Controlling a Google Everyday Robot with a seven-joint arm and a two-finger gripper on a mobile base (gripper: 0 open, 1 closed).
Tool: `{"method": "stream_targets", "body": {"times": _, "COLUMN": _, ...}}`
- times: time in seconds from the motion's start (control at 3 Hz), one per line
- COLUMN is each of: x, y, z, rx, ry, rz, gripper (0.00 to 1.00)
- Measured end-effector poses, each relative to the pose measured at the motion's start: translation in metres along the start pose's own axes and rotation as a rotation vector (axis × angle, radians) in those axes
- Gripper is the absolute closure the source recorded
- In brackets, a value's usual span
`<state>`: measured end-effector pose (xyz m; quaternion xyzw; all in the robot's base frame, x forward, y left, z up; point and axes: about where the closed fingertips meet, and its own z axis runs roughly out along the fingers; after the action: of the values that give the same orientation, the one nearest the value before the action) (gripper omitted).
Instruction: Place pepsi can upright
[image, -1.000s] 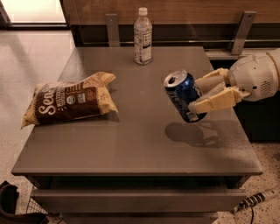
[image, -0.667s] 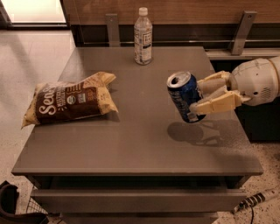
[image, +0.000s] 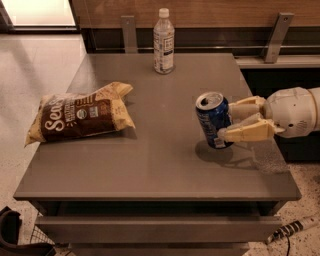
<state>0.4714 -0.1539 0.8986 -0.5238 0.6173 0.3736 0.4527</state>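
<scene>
The pepsi can (image: 212, 119) is pinched between the jaws of the gripper (image: 227, 121), seen at the right; it is held nearly upright, silver top up, over the right side of the surface (image: 150, 165).

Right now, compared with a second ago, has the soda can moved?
Yes. Measured against the bottle at the far edge, the can has sunk toward the tabletop and slightly right, held by the gripper at its right side.
</scene>
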Motion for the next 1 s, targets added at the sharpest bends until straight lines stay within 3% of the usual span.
{"method": "stream_targets", "body": {"times": 1.0, "x": 0.031, "y": -0.004, "z": 0.011, "rx": -0.048, "ry": -0.13, "rz": 0.069, "gripper": 1.0}}
